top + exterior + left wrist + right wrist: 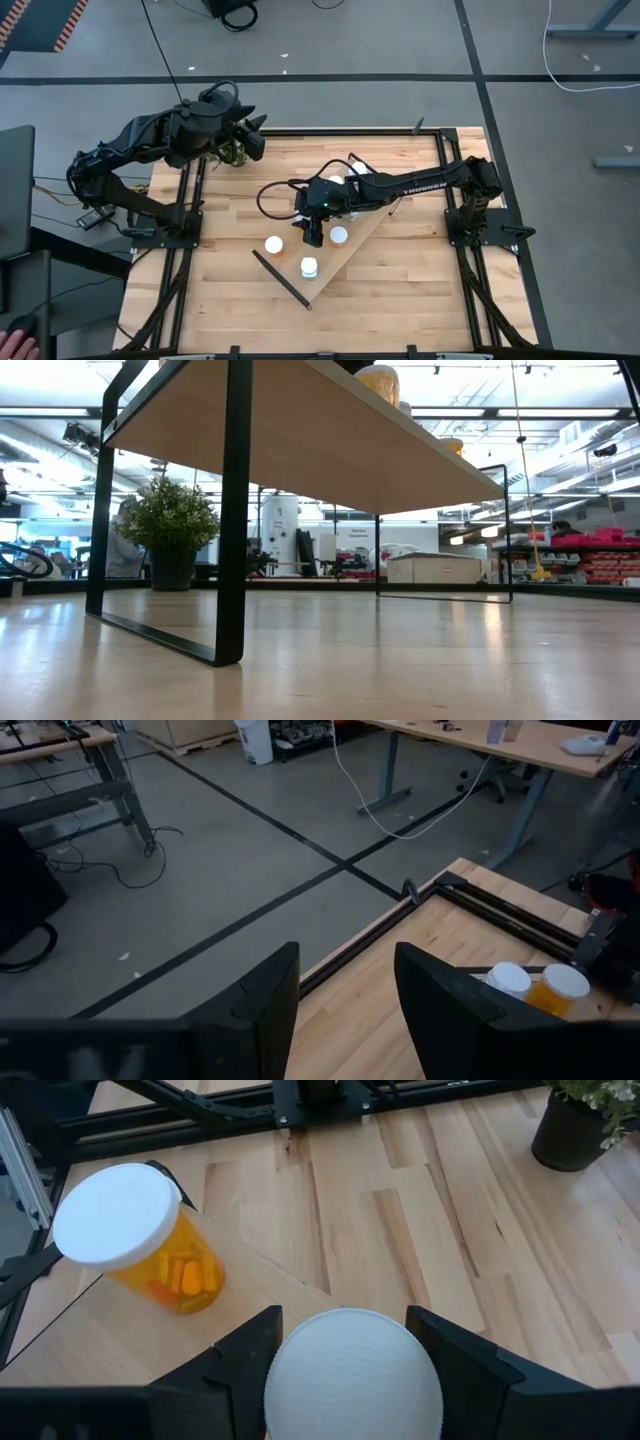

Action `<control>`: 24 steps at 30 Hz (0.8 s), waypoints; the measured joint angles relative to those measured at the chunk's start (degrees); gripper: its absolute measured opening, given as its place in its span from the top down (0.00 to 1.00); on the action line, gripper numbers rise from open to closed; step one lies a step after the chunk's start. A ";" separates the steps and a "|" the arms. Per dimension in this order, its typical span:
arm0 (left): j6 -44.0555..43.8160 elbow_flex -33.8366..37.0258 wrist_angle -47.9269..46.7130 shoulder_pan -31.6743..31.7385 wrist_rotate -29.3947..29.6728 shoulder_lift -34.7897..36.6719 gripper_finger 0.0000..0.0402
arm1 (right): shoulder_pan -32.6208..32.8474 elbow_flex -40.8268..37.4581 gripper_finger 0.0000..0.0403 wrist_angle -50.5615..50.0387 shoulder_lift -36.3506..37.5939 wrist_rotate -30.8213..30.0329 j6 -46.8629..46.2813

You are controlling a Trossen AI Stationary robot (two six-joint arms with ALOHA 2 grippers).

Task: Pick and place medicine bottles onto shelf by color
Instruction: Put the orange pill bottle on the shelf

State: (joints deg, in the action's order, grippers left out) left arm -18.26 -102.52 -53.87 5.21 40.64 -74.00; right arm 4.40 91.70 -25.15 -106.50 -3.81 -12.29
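High cam looks straight down; low cam level under shelf [330, 435]; both share it.

Right tool [313, 232] at table centre, fingers apart; left tool [252, 135] parked at back-left, fingers apart.

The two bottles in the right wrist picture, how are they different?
The orange bottle stands apart by the shelf's end, free; the capped bottle sits between the right gripper's fingers. The orange bottle shows its see-through body with pills; the capped bottle shows only its top. Both have round white caps.
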 joint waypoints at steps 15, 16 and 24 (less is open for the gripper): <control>0.00 0.00 -1.33 0.00 0.00 0.00 0.57 | -0.02 0.00 0.46 0.01 0.00 1.57 -1.23; 0.00 0.00 -1.33 0.00 0.00 0.00 0.57 | 0.00 0.00 0.44 -0.05 0.00 1.80 -1.25; -0.02 0.00 -1.29 0.00 0.01 0.00 0.57 | 0.00 -0.09 0.30 -0.41 -0.04 1.97 -1.71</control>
State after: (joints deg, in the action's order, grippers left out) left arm -18.28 -102.52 -55.16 5.21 40.66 -74.00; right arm 4.40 91.61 -25.56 -106.54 -1.85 -14.00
